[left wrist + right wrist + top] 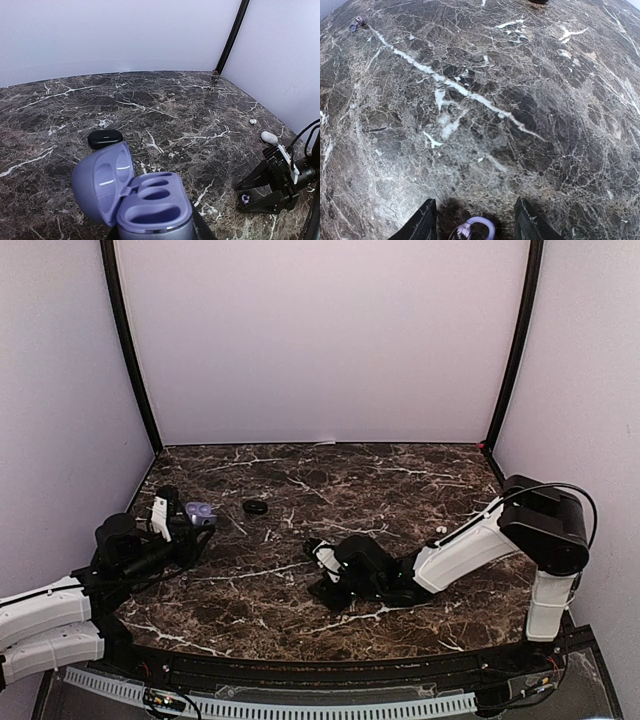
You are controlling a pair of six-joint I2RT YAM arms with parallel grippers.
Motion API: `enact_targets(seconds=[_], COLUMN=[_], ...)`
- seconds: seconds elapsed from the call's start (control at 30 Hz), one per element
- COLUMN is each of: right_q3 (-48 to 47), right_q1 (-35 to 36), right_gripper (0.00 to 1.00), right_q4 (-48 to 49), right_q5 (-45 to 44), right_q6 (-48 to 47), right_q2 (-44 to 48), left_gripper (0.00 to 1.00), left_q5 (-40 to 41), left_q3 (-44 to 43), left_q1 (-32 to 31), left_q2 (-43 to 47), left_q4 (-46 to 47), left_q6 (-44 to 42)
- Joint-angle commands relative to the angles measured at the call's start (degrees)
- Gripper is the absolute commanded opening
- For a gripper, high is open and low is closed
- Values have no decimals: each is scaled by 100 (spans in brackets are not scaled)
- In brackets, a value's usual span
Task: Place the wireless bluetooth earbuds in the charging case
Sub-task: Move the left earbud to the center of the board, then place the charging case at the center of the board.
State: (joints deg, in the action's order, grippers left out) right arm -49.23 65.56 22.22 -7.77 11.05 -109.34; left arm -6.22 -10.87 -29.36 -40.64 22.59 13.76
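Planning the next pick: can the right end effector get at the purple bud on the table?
Probably yes. The right end effector sits low over the table, with its fingers open on either side of the purple bud and nothing between them.

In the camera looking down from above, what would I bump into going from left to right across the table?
Open purple charging case → small black oval thing → right claw → tiny white earbud.

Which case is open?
The purple case in the left tool: lid flipped back, both sockets empty. The black case on the table is shut.
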Motion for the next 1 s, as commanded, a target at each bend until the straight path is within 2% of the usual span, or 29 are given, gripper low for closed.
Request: enact_targets(seconds=[0.0,0.2,0.3,0.37,0.47,0.67,0.83,0.97], right_q3=[-347,-1189,-1643,-1709,-1394,-790,-387,-264], right_q1=[136,375,441,447,431,299,224,228], right_gripper=[53,58,58,59,60,59,55,52], right_q4=[364,812,815,978,1247,1215,1226,1210], right_q5=[185,650,777,797,753,1151,1699,1774], right_q6=[-146,-344,-345,-291,-261,-161,-7,3], right_q2=[50,-528,-825,-834,-624,25,607,997], left_gripper=[19,17,17,17,17,18,17,18], left_q5=[377,985,803,370,-698,-2362,-3293,-3754], left_q3=[25,-78,-73,-68,73,185,186,95], left_q1=[42,36,46,52,47,41,32,-12], left_q2=[173,363,311,214,31,-317,-739,-1231], left_q4=[-26,-406,-434,-326,152,955,1638,1979], left_q6=[100,327,409,450,386,297,483,631])
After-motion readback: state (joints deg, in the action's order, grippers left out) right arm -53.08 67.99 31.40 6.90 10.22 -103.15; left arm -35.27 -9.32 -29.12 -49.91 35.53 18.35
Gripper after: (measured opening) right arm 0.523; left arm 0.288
